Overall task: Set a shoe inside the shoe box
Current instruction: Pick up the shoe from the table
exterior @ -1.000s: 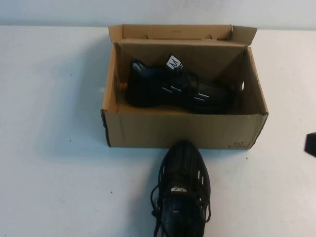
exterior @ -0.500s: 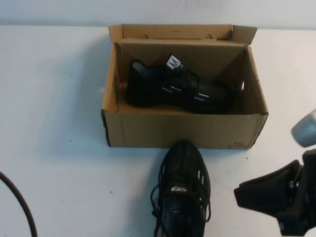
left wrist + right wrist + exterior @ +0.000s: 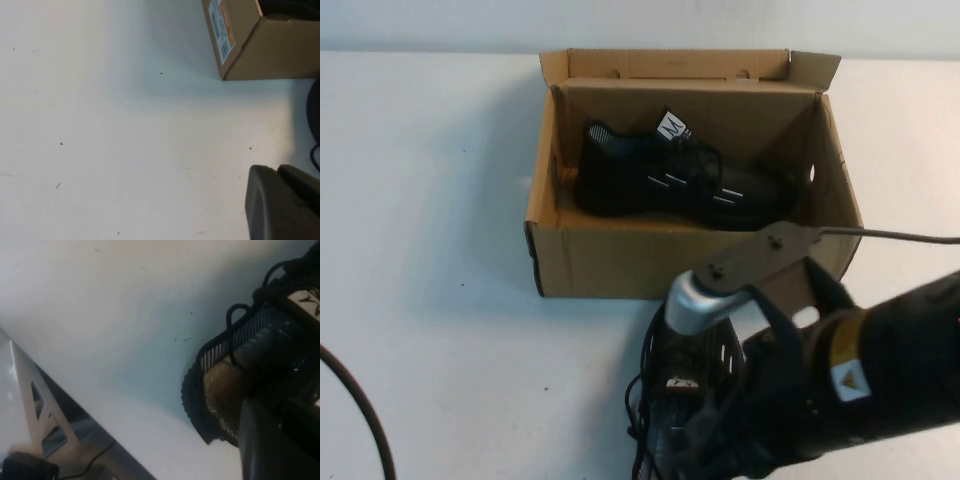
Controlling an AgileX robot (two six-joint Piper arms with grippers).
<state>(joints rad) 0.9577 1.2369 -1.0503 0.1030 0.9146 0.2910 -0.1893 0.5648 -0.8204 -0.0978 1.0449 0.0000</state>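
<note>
Lying on the white table (image 3: 440, 200) just in front of the shoe box (image 3: 680, 262), a black mesh sneaker (image 3: 692, 385) points its toe at the box's near wall, toe close to the cardboard or touching it; can't tell which. White dash marks on its side and the white tongue label show in the high view. Its heel end runs off the bottom edge of that view and is partly covered by the right arm.

Second identical black sneaker (image 3: 675, 180) already sits inside the box, lying lengthwise across it, tongue label up near the back wall. Box is brown corrugated cardboard, flaps standing open, small hole in its right side wall.

Right arm reaches in from the lower right, its wrist and metal camera bracket over the outer sneaker. Right gripper (image 3: 280, 432) is at that shoe's heel opening in the right wrist view, dark fingers (image 3: 260, 440) right up against the collar; jaws are slightly apart, can't tell if gripping.

Left gripper (image 3: 280, 200) hovers well above the table, out of sight of the high view, jaws together, holding nothing. Dark cable (image 3: 360, 410) curves at the lower left of the table.
</note>
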